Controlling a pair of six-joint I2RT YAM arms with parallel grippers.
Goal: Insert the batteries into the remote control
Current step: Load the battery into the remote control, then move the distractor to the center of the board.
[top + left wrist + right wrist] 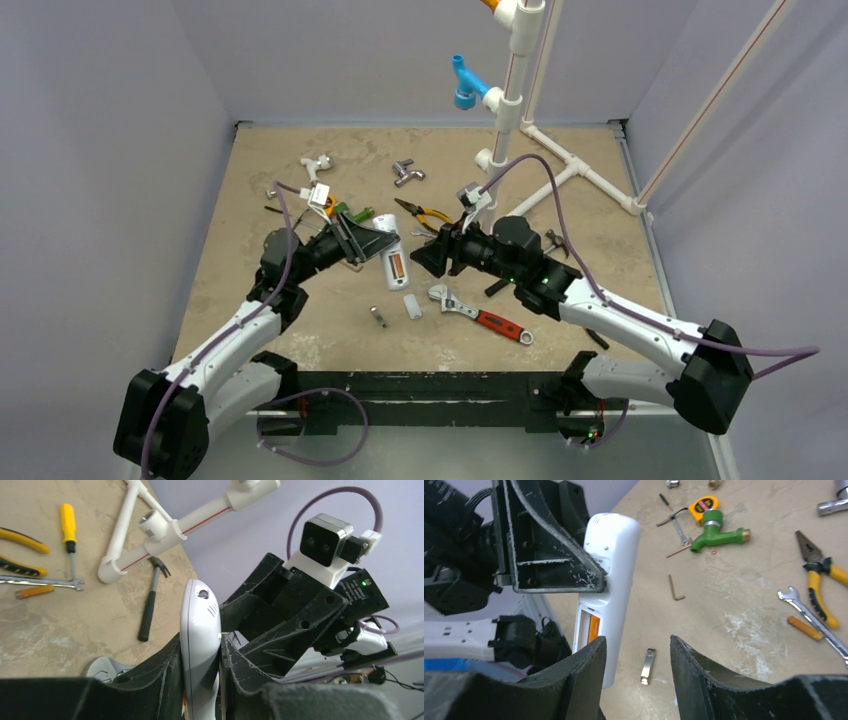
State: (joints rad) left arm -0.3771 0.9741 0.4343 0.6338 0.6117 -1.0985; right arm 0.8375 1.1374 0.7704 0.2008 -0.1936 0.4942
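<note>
Left gripper (pixel 202 661): clamped shut across the remote control (pixel 616 555), which is presented with its opened back toward the other arm for loading.
Right gripper (pixel 635 651): jaws parted, nothing held; stationed at 3 o'clock of the remote control in the top view.
Compartment: one battery (pixel 594 628) is seated.
Second battery (pixel 805 628): left on the table (pixel 734 605) beside a spanner (pixel 809 612), at 3 o'clock in the right wrist view; judged next for collection.
Cover (pixel 412 305): laid loose at 6 o'clock of the remote control.

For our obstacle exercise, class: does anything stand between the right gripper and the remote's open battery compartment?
Nothing visible does. The right gripper sits open beside the remote control, whose uncovered compartment already holds one orange battery.
</note>
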